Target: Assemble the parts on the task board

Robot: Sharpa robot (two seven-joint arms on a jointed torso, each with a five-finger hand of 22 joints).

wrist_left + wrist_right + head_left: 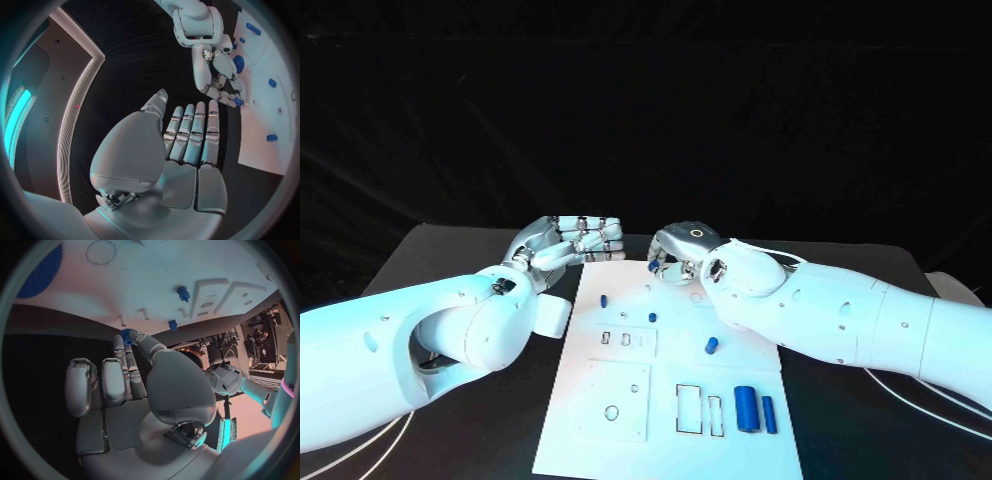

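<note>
Two silver hands: right hand (pixel 134 385) fingers pinch a small blue part (pixel 126 336); left hand (pixel 181 145) fingers straight and together.

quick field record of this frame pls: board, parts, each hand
board: white task board on the black table
loose parts: two long blue pieces side by side near the board's near right corner; small blue pieces further up the board
left hand: fingers straight and together, holding nothing, beside the board's far edge
right hand: pinches a small blue part at its fingertips, at the board's far edge
</note>
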